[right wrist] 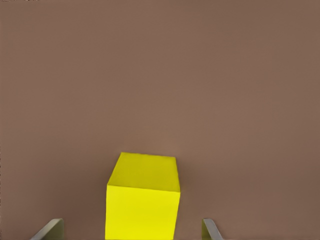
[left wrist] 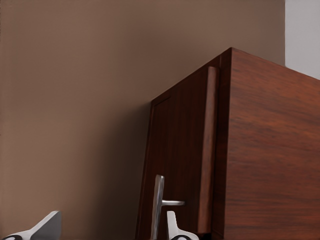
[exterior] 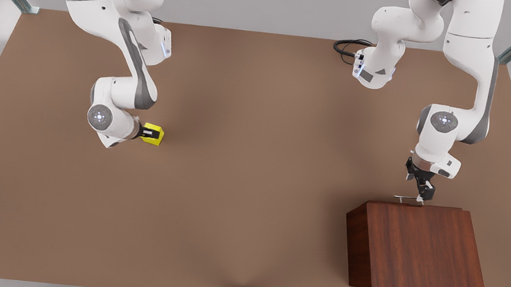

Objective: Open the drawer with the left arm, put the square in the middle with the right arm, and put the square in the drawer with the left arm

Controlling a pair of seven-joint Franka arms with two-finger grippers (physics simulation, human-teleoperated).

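In the front view, the left gripper [exterior: 418,197] hangs at the back top edge of the cabinet [exterior: 419,246], right at the silver handle [exterior: 405,198], whose thin bar runs along that edge. The drawer looks shut, so opening it is not yet done. On the front view's left, the right gripper [exterior: 150,133] reaches the square [exterior: 154,134], which sits on the table [exterior: 249,187] well apart from the cabinet; moving it to the middle and then into the drawer both remain.

In the left wrist view, the handle [left wrist: 158,206] stands between the left gripper's fingertips [left wrist: 176,227], which are spread wide around it and not yet pinched; the bar's long axis runs away from the claw along the drawer front [left wrist: 175,170].

In the right wrist view, the square [right wrist: 143,196] lies between the right gripper's fingertips [right wrist: 50,229], one flat face toward the camera. The jaws are wide, clear gaps either side, nothing gripped.
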